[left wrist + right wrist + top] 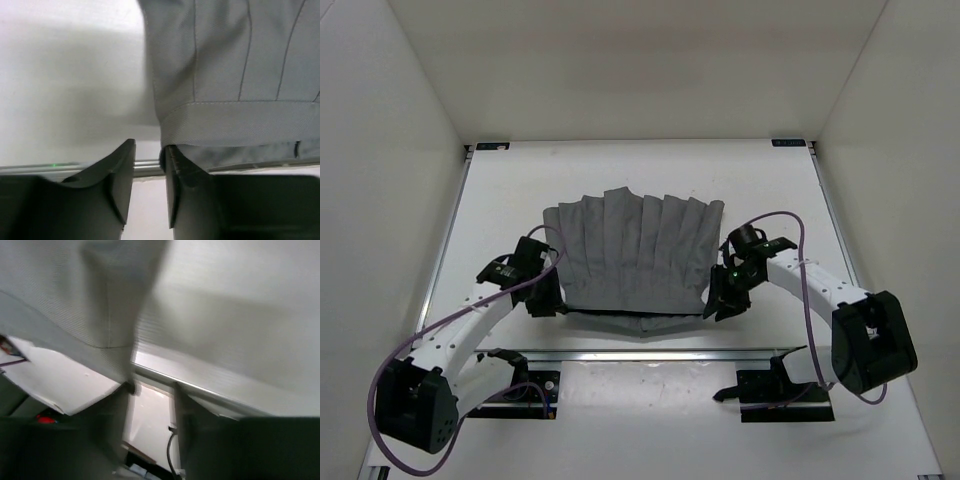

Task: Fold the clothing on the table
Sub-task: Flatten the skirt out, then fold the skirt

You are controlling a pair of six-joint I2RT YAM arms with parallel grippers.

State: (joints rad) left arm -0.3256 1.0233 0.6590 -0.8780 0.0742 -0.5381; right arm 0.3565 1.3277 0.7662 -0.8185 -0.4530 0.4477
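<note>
The clothing (pixel 635 255), a grey pleated garment, lies on the middle of the white table (pixel 500 200), with a darker layer showing along its raised near edge. My left gripper (pixel 546 296) sits at its near-left corner. In the left wrist view that gripper (pixel 150 150) is open with nothing in the gap, and the stitched hem of the clothing (pixel 235 120) rests over the tip of one finger. My right gripper (pixel 722 300) sits at the near-right corner. In the right wrist view it (pixel 152 387) is also open, and the clothing (pixel 75 300) hangs just past its left fingertip.
A metal rail (pixel 650 355) runs across the table's near edge, between the garment and the arm bases. White walls close in the table on the left, right and far sides. Black brackets (pixel 490 146) (pixel 788 142) mark the far corners.
</note>
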